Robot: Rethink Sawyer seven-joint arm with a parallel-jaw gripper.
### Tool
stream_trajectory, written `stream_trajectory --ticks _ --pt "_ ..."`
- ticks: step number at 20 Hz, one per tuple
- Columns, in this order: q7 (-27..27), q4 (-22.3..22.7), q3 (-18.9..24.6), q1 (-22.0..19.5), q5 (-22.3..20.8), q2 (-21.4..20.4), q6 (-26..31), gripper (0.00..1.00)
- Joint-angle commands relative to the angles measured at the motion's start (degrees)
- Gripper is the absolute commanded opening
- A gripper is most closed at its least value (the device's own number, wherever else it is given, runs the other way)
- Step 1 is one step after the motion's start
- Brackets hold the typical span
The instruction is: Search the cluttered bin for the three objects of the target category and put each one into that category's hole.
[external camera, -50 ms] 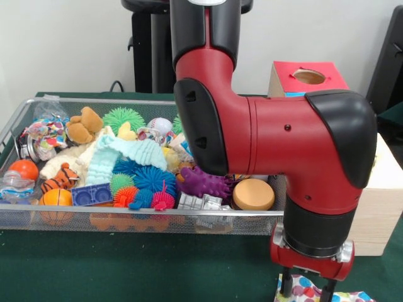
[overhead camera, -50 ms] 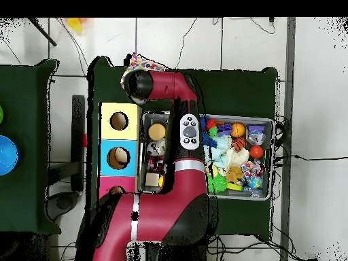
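End effector (external camera, -50 ms: 308,289) is open at a polka-dot cloth (external camera, -50 ms: 302,290) at the bench's (external camera, -50 ms: 126,267) front edge, outside the wire bin (external camera, -50 ms: 126,220). Green cover on bench, white wall behind, tiled floor (overhead camera, -50 ms: 204,41).

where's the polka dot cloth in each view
Front view: the polka dot cloth is at the bottom edge, right of centre, at the gripper, in front of the wire bin.
Overhead view: the cloth is near the top, left of centre, beside the arm's end.
Shared landmark: the wire bin.
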Motion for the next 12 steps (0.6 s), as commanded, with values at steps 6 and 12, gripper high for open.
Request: stream_trajectory --ticks 6,12 --pt "-10.86 4.30 5.90 -1.48 -1.95 3.07 -2.29 1.00" --pt "-10.30 4.20 5.54 -1.31 -2.03 3.15 -1.45 0.00"
